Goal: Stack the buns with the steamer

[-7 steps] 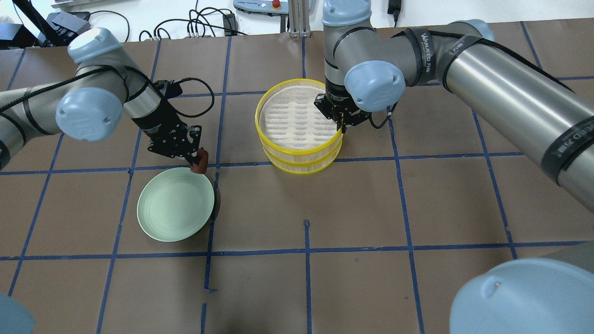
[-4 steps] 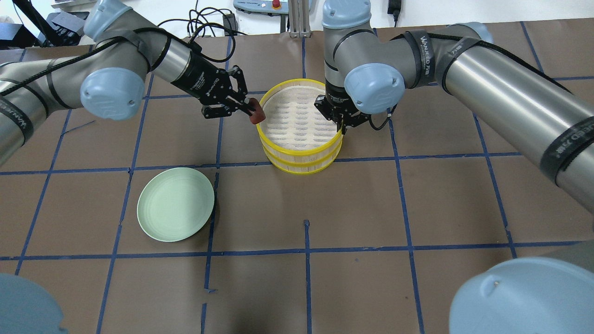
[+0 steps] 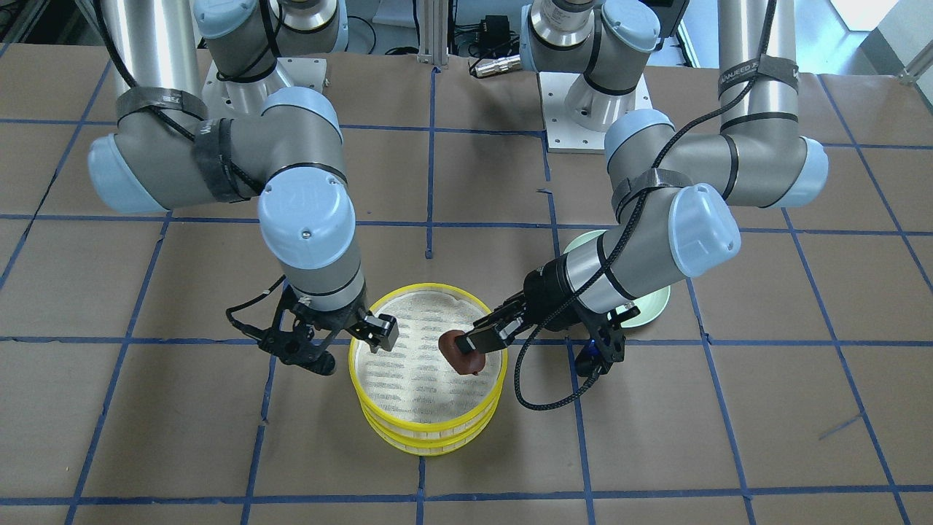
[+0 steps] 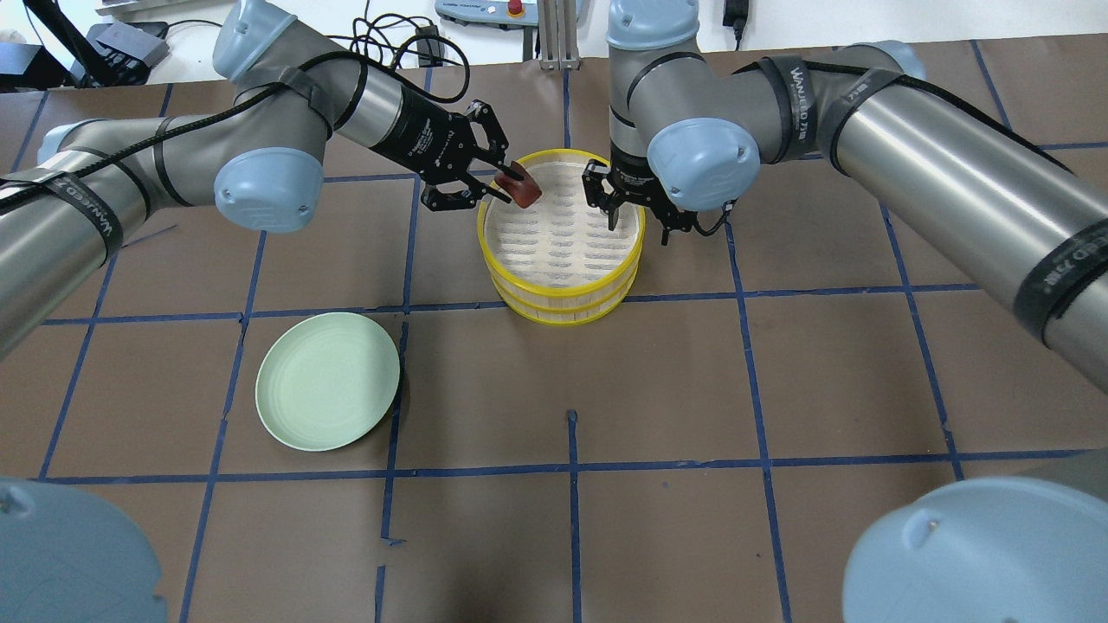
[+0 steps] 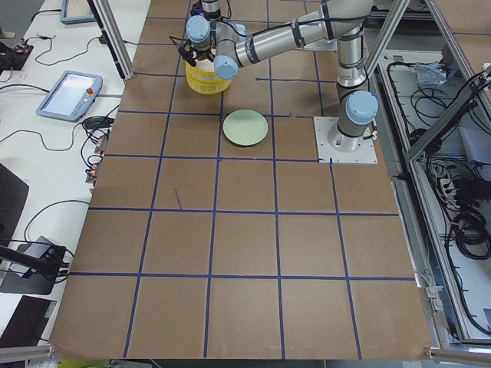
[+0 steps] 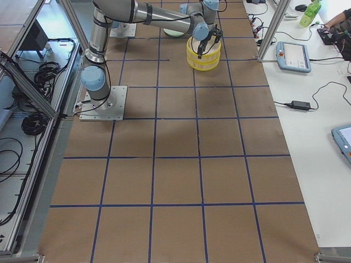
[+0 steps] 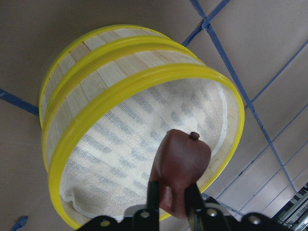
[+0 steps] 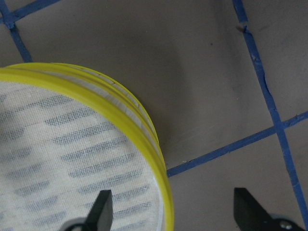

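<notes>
Over steamer (image 4: 563, 303) rim — left jaws clamp brown bun (image 4: 525, 192), its base hidden; right jaws wide, straddling rim.

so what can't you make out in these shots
- inside of the steamer's lower tier: covered by the upper tier in every view
- green plate: front-facing view, mostly behind the left arm
- whether the brown bun touches the mesh: left wrist view, bun blocks it
- left hand and right hand: too small in side views

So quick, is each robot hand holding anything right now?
Left gripper: shut on the dark reddish-brown bun, above the steamer.
Right gripper: open, empty, fingers straddling the steamer's rim.
</notes>
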### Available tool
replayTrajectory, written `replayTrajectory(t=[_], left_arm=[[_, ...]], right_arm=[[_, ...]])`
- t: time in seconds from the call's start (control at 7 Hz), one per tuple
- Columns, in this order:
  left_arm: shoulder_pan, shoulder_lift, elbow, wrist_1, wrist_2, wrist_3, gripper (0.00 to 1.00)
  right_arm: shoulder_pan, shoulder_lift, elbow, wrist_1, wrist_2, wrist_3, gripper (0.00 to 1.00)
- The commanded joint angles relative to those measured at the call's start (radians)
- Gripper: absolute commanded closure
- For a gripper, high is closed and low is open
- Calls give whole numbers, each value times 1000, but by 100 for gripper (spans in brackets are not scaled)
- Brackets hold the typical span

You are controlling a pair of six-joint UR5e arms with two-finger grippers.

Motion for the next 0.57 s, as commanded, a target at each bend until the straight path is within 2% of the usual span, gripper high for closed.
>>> replayTrajectory(t=[0.0,0.29,0.43], left_arm=[[-2,0,0,-4,-20,6,0],[-2,0,0,-4,-20,11,0],[-2,3,0,-1,-16,18,0]], right_arm=[[-129,-98,-5,87,14,-209,5],[-185,-236,-17,230,15,-317,1],[-193,-279,-54,314,12,-412,1]])
